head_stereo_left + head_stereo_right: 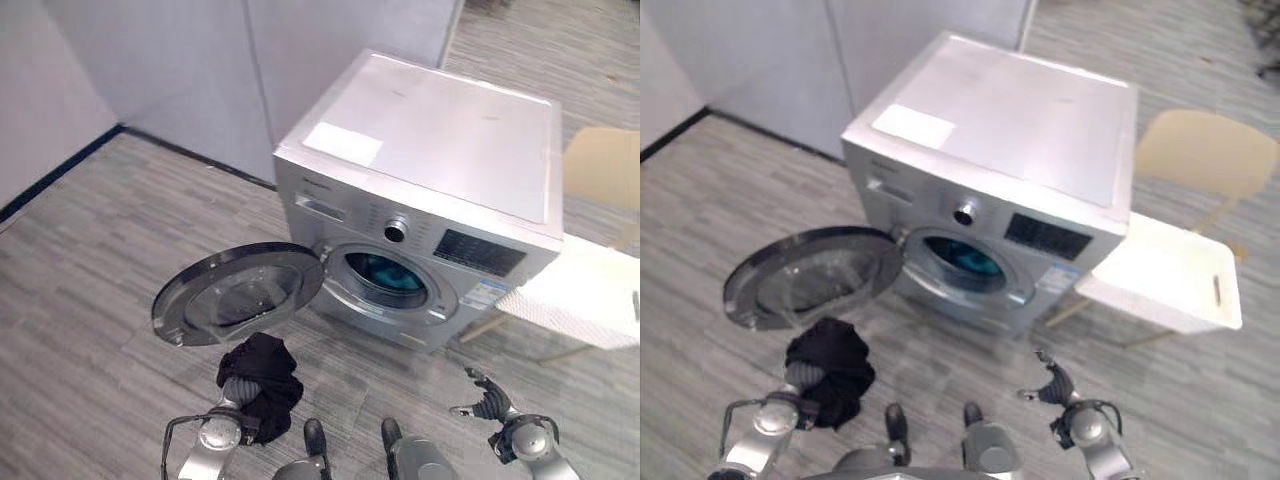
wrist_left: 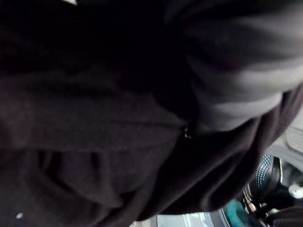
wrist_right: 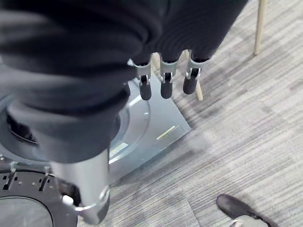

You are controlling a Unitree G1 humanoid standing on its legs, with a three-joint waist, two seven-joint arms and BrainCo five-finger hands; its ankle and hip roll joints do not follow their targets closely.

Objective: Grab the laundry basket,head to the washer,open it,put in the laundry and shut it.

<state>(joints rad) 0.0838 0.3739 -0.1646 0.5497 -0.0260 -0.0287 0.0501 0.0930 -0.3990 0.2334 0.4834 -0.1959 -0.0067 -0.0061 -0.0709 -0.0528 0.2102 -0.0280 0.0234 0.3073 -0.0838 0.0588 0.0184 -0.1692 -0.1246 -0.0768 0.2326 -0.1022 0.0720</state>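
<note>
The silver front-loading washer (image 1: 430, 150) stands ahead with its round door (image 1: 235, 292) swung wide open to the left. Something teal (image 1: 392, 276) lies inside the drum, also glimpsed in the left wrist view (image 2: 234, 215). My left hand (image 1: 235, 388) is low, just in front of the open door, shut on a bunched black garment (image 1: 268, 372) that hangs over it and fills the left wrist view (image 2: 94, 118). My right hand (image 1: 487, 400) hovers low at the right, in front of the washer, open and empty, its fingers (image 3: 163, 85) straight. The white laundry basket (image 1: 1170, 275) rests to the washer's right.
A pale wooden chair (image 1: 1205, 150) carries the basket beside the washer. Grey partition walls (image 1: 200, 70) close off the back left. Grey plank floor (image 1: 80, 280) lies open to the left of the door.
</note>
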